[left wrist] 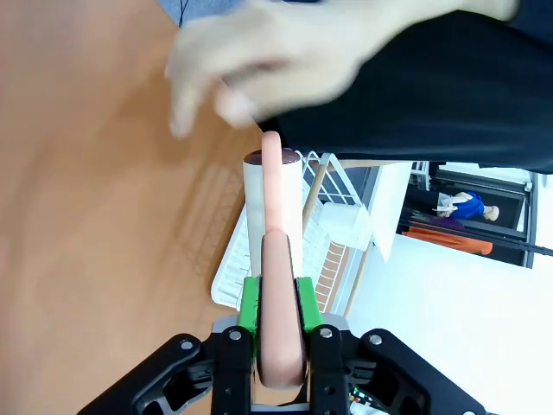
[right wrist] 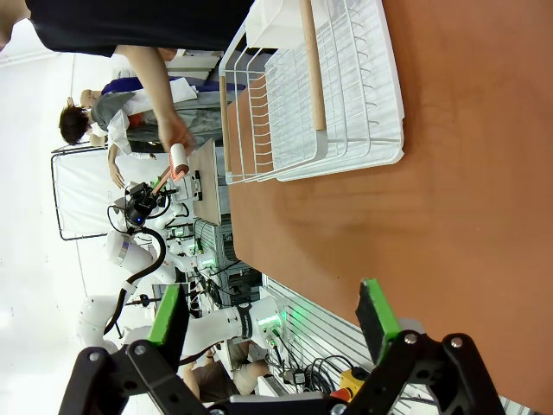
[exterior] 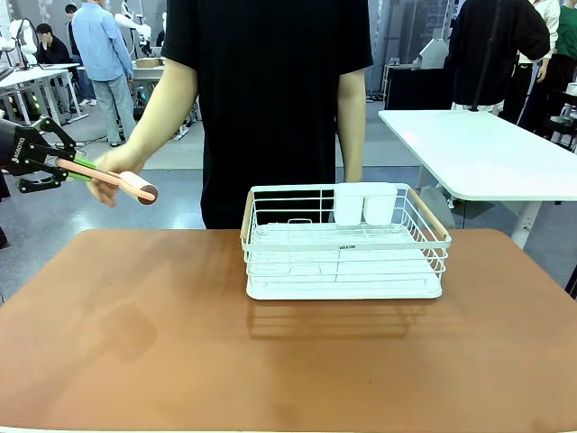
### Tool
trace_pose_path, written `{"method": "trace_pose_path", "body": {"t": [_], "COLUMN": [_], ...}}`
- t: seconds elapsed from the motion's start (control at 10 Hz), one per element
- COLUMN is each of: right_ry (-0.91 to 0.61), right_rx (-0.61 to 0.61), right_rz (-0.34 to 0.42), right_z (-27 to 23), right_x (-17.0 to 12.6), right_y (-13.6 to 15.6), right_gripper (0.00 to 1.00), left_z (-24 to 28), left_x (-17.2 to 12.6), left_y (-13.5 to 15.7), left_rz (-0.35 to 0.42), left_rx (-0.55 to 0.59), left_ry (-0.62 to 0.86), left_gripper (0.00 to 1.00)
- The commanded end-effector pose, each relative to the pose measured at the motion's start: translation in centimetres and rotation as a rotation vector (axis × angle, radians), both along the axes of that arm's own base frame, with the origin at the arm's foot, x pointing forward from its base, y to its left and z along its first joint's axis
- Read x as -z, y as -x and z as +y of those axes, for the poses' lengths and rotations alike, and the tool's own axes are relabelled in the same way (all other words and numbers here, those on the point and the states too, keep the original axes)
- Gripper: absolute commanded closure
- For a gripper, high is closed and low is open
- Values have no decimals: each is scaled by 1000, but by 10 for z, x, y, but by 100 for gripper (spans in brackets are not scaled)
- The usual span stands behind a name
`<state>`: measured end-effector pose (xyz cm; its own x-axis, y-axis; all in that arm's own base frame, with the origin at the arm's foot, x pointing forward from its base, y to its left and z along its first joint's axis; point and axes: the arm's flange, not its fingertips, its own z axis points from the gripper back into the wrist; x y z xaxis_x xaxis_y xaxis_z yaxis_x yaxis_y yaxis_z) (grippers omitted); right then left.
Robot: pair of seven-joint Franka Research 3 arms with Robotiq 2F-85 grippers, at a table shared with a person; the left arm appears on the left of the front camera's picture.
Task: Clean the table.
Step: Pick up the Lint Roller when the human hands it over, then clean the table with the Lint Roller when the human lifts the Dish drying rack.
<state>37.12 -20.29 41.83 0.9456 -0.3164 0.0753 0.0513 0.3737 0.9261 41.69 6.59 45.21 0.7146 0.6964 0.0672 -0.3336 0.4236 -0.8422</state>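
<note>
While the right gripper (right wrist: 270, 298) hangs spread wide over the smooth reddish-brown table (exterior: 135, 343), a white wire dish rack (exterior: 343, 271) sits toward its far middle. Past the far left edge, the left gripper (exterior: 65, 168) clamps a pink-handled white lint roller (exterior: 135, 188). A person's hand (exterior: 113, 167) is at the roller's head, seemingly handing it over for cleaning.

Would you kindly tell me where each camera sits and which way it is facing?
Front view: fixed on the robot's side, facing across the table at the person; left tool at left.
Left wrist view: looks along that tool, shut on the lint roller, toward the person's hand.
Right wrist view: faces the table past the open right tool.
All share the dish rack.
</note>
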Motion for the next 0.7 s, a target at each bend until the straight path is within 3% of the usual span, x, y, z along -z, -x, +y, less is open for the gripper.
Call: {"method": "trace_pose_path", "body": {"t": [0.0,0.6], "right_ry": [-4,-4], "right_rx": [-2,-2], "right_rz": [-22,-22], "right_z": [1,1], "right_x": [-4,-4], "right_y": [1,1], "right_gripper": [0,0], "left_z": [0,0], "left_x": [0,0], "left_y": [0,0], "left_rz": [-1,-1], "left_rx": [0,0], "left_ry": [-1,-1], "left_gripper": [99,99]}}
